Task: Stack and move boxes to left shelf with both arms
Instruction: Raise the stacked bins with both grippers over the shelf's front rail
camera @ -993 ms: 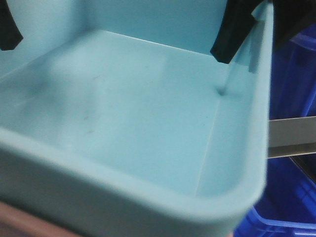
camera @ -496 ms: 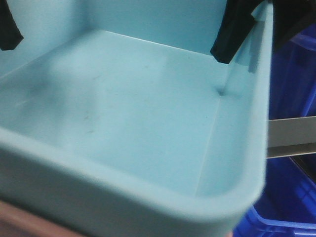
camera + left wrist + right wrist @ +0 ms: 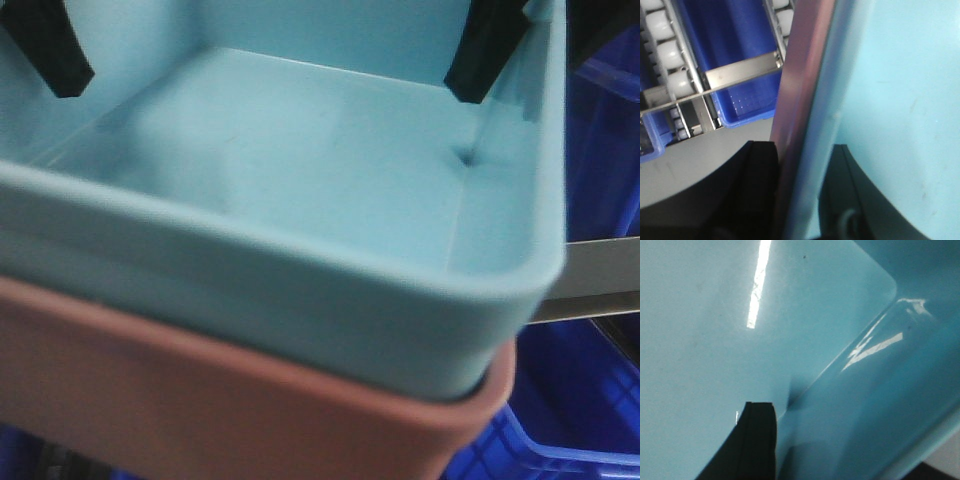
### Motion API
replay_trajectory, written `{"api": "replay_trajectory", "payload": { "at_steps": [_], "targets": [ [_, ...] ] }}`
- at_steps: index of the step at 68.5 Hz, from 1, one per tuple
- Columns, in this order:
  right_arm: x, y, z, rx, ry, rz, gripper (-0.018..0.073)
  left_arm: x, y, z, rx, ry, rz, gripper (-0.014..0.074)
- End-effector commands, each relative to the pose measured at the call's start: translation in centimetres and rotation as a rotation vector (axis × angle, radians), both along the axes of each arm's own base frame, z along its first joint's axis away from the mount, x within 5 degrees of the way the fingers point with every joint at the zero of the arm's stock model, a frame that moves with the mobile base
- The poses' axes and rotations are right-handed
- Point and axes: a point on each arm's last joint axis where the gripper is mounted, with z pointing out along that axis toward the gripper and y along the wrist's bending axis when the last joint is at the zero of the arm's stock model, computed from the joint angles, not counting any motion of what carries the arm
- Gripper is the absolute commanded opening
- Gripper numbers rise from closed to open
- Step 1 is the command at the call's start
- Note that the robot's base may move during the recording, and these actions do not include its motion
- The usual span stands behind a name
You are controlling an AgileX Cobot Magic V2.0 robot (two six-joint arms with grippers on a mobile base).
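Left gripper (image 3: pixel 799 192) astride stacked boxes' (image 3: pixel 805 100) wall

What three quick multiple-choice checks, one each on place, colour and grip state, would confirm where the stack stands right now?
1. Where does the turquoise bin sit?
A. nested in the pink bin
B. beside it
C. under it

2. What colour are the crates behind the stack?
A. green
B. dark blue
C. white

3. How do the left fingers meet the stack?
A. hanging clear of it
B. both inside
C. straddling the stacked wall

Answers: 1 A, the pink rim shows just below the turquoise one. 2 B, blue plastic shows on the right of the front view. 3 C, one black finger lies on each side of the wall in the left wrist view.
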Motion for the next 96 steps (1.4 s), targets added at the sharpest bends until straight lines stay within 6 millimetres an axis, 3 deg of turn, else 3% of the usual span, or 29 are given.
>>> {"api": "replay_trajectory", "payload": {
  "at_steps": [1, 24, 57, 80, 96],
  "targets": [
    [0.6, 0.7, 4.6, 0.126, -0.254, 0.064, 0.0060, 0.1, -2.7, 3.9, -0.232, -0.129, -0.102, -0.0003],
    [5.0, 1.5, 6.1, 0.051, -0.274, 0.106, 0.0060, 4.3, -4.4, 6.9, -0.199, -0.265, -0.087, -0.0003],
    [13.5, 5.9, 4.5, 0.023, -0.279, 0.144, 0.0060, 10.4, -2.7, 6.5, -0.241, -0.414, 0.053, -0.0003],
    [16.7, 7.6, 4.7, 0.086, -0.375, 0.129, 0.0060, 13.0, -0.7, 7.8, -0.347, -0.600, 0.140, -0.0003],
    [18.6, 7.2, 4.8, 0.136, -0.500, 0.075, 0.0060, 15.8, -1.5, 6.0, -0.388, -0.684, 0.149, -0.0003]
  ]
}}
